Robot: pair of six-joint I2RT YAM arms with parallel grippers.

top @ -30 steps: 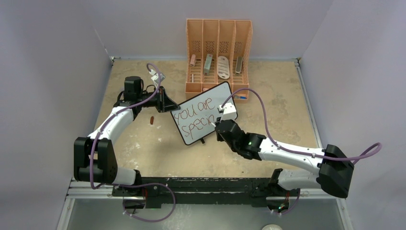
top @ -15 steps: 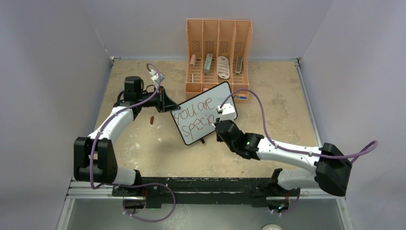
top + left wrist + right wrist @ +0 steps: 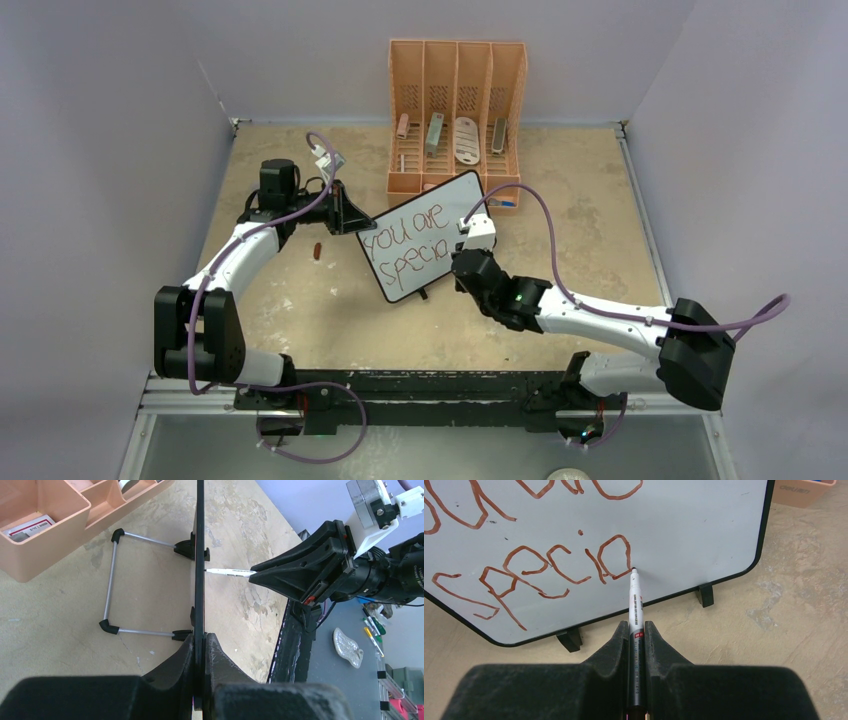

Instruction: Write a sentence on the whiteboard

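Right wrist view: your right gripper (image 3: 636,628) is clamping the marker (image 3: 635,605) tip-first against the whiteboard (image 3: 699,530) while your left gripper (image 3: 200,640) is pinching its frame to steady it.

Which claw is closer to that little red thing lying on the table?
Left. The left gripper, clamped on the whiteboard's edge, is just beside the red piece; the right gripper is at the board's far side.
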